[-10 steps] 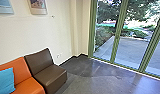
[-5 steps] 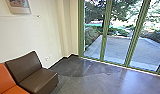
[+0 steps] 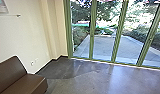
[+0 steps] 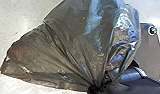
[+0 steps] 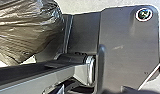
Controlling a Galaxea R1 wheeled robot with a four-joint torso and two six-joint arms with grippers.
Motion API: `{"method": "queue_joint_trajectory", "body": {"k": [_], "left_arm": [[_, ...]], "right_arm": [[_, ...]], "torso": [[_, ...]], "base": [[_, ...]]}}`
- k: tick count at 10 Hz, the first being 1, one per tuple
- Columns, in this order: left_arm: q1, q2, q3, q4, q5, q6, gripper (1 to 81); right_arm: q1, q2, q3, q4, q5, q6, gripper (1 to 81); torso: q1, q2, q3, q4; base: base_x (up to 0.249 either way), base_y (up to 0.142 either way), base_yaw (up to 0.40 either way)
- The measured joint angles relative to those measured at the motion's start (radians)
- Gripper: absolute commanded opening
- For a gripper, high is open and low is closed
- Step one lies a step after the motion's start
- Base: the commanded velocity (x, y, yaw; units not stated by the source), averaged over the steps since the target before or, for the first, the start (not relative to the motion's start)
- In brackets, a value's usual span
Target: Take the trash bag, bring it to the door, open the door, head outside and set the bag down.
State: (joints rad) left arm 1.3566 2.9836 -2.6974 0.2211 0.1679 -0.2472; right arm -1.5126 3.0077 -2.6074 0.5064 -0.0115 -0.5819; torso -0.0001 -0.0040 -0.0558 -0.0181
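The trash bag [image 4: 76, 45], dark, thin and shiny, spreads wide in the left wrist view. Its folds draw together to a tight neck where my left gripper [image 4: 96, 88] is shut on it. Part of the same bag [image 5: 28, 27] appears in the right wrist view, beside the robot's dark plate. Ahead in the head view are tall glass panels in green frames [image 3: 92, 37]; which of them is the door I cannot tell.
A brown seat [image 3: 26, 83] stands at the near left of the head view, by the cream wall [image 3: 23, 37]. Grey polished floor [image 3: 96, 82] runs up to the glass. Beyond it lie a paved path [image 3: 116, 45] and bushes [image 3: 138, 35].
The head camera has turned to the right: the orange seat and blue cushion have left the picture, and more of the glass panels and the path outside shows.
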Motion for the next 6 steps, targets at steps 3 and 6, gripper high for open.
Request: {"method": "queue_joint_trajectory", "body": {"k": [3, 6], "left_arm": [[0.0, 0.0, -0.004, 0.0, 0.0, 0.0, 1.0], [0.0, 0.0, -0.007, 0.0, 0.0, 0.0, 1.0]], "right_arm": [[0.0, 0.0, 0.0, -0.002, 0.0, 0.0, 81.1], [0.0, 0.0, 0.0, -0.003, 0.0, 0.0, 81.1]], "torso": [[0.0, 0.0, 0.0, 0.0], [0.0, 0.0, 0.0, 0.0]], "base": [[0.0, 0.0, -0.318], [0.0, 0.0, -0.31]]}}
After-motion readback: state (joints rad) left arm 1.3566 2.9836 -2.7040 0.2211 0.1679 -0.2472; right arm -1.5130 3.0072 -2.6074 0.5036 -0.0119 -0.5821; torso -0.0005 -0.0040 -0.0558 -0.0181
